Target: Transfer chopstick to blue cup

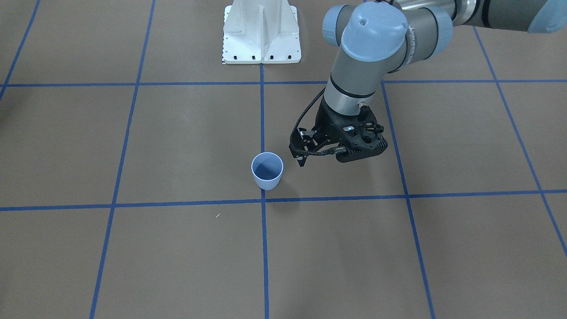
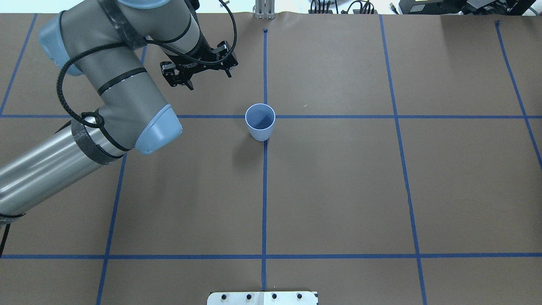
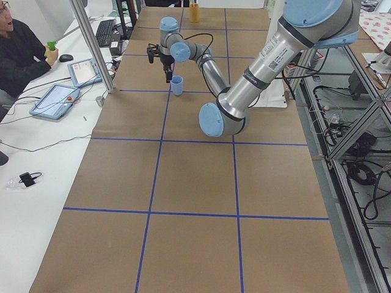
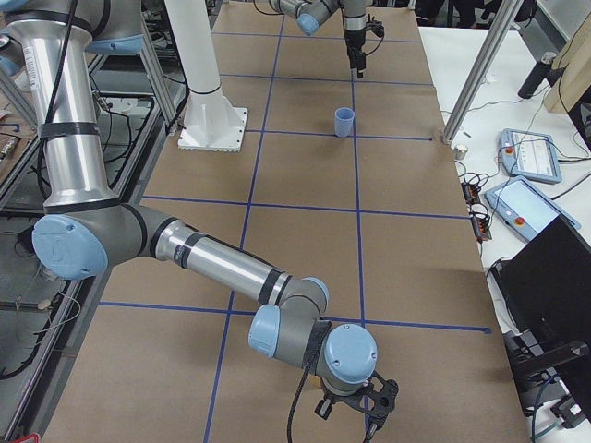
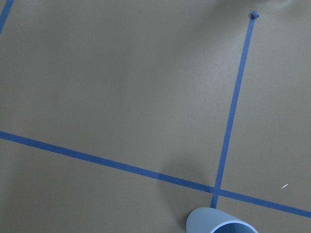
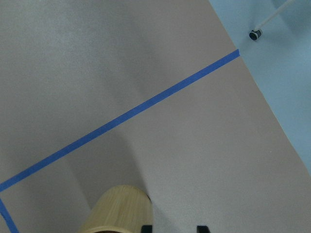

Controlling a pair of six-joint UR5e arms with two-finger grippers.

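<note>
The blue cup [image 1: 267,170] stands upright and empty where two blue tape lines cross; it also shows in the overhead view [image 2: 260,121] and at the bottom edge of the left wrist view [image 5: 221,225]. My left gripper [image 2: 209,80] hangs open and empty above the table, beside the cup on the robot's left and farther out; it also shows in the front view [image 1: 325,160]. My right gripper [image 6: 173,227] is open, with only its fingertips [image 6: 146,227] showing, next to a pale wooden holder [image 6: 119,211]. The pink chopstick shows in no view.
The white robot base plate [image 1: 261,33] sits at the table's near edge. A small white speck [image 1: 217,215] lies beyond the cup. An operator [image 3: 18,49] sits at a side table with tablets [image 3: 58,101]. The paper's edge [image 6: 272,111] runs close to the right gripper.
</note>
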